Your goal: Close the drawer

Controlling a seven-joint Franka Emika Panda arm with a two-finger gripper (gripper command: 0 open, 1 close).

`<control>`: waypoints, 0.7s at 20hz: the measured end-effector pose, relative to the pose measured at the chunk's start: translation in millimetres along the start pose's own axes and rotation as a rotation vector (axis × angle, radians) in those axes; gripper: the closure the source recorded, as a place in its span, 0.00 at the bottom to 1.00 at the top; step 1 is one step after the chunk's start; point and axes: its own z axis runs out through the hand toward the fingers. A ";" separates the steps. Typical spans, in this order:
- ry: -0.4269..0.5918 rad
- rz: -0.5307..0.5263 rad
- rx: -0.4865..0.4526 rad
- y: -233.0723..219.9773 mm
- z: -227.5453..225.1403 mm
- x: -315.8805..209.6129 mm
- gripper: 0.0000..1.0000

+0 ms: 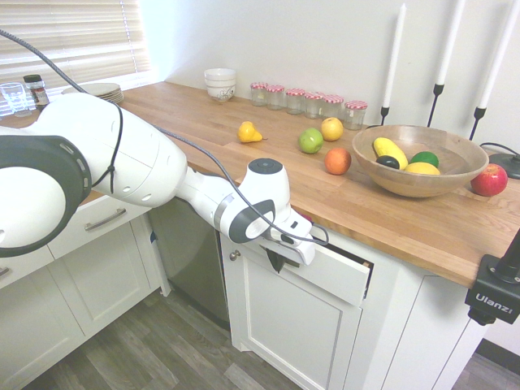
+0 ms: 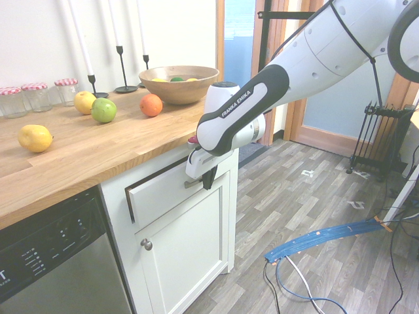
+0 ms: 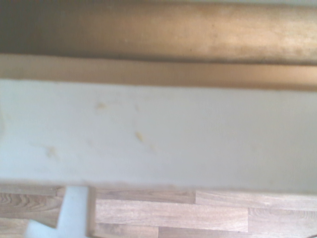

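While pincer (image 2: 208, 178) (fingers together) presses front, drawer (image 2: 163, 190) nearly flush, thin gap remaining.

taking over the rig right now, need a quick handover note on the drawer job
Gripper: shut, pointing down, holding nothing, set against the front of the drawer near its handle.
Drawer: under the wooden counter, above the cabinet door; a narrow dark gap shows along its top and side edges.
Done: drawer pushed most of the way in.
Left: push the front flush with the cabinet, then back the arm away.
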 end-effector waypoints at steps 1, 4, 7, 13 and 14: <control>-0.024 0.005 -0.018 6.3 5.0 -2.9 1.00; -0.081 0.018 -0.062 34.0 13.5 -13.5 1.00; -0.113 0.023 -0.083 61.4 1.5 -21.1 1.00; -0.162 0.017 -0.101 97.7 -47.0 -52.9 1.00; -0.166 0.019 -0.100 102.6 -56.5 -59.5 1.00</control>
